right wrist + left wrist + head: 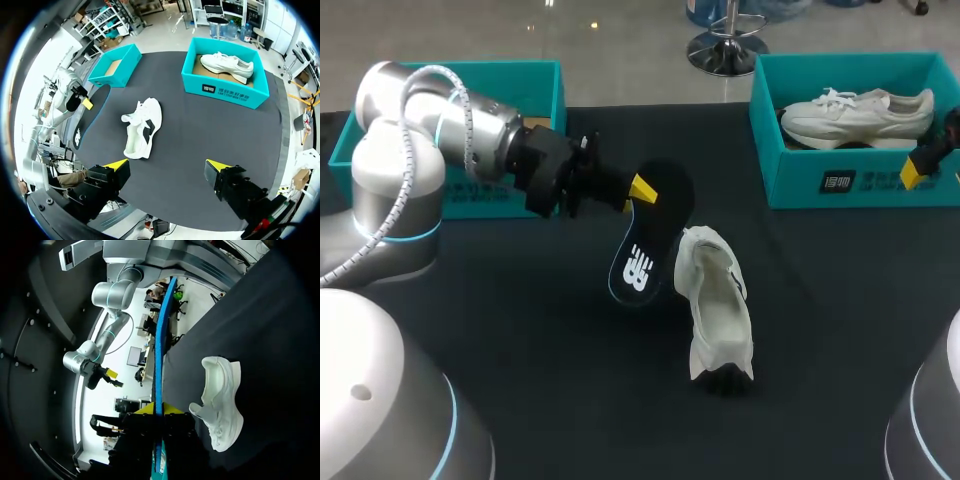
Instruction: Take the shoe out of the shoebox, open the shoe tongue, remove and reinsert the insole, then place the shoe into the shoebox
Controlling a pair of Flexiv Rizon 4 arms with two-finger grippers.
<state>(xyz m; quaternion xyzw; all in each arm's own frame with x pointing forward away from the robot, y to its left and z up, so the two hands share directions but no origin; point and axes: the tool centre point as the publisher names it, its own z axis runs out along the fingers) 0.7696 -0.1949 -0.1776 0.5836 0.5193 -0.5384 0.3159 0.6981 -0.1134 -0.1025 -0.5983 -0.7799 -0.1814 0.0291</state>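
Shoe: the white shoe [717,300] lies on the dark bench [840,320], outside any box and about midway between the two boxes. It seems to be tipped on its side, and no claw touches it.
Insole: the black insole [650,235] with a white mark is outside the shoe. It is held up in the air, and its lower end hangs just beside the shoe's upper end.
Left claw: the left claw [158,411] is closed on the top end of the insole. In its wrist view the thin edge of the insole runs between the two yellow tips.
Right claw: the right claw [167,169] is wide open and has nothing in it. It is well apart from the shoe.
Boxes: the teal shoebox [107,80] behind the left arm looks empty. The other shoebox [840,175] holds a second shoe [860,115].
Done, as I judge: the shoe is taken out and the insole is removed, so the tongue was probably opened.
Left to do: put the insole back inside the shoe, then place the shoe into the shoebox.
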